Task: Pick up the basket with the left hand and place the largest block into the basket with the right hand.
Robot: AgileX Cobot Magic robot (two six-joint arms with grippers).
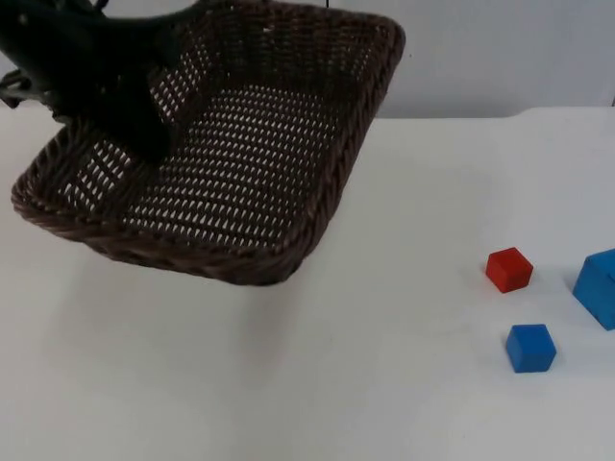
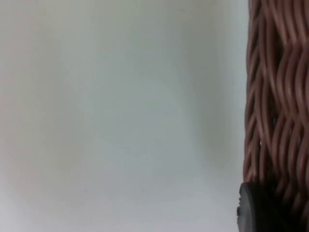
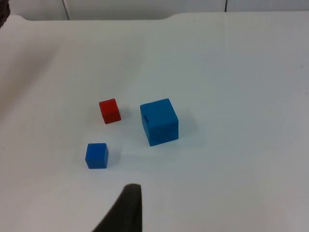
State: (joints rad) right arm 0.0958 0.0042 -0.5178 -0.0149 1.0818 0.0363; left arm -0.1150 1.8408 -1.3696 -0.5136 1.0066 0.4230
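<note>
On the white table (image 1: 384, 288) my left gripper (image 1: 144, 134) held the basket (image 1: 250, 182) raised, while the largest blue block (image 3: 159, 122) lay ahead of my right gripper (image 3: 123, 212), whose opening I cannot tell.

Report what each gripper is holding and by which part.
The left gripper holds the basket by its rim, lifted and tilted above the table. The right gripper holds nothing; it hangs above the three blocks.

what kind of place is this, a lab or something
Probably a robot test bench or lab: a bare white table ending at a grey partition wall, with a wicker basket lifted by the left arm and three plain coloured blocks, the largest blue.
</note>
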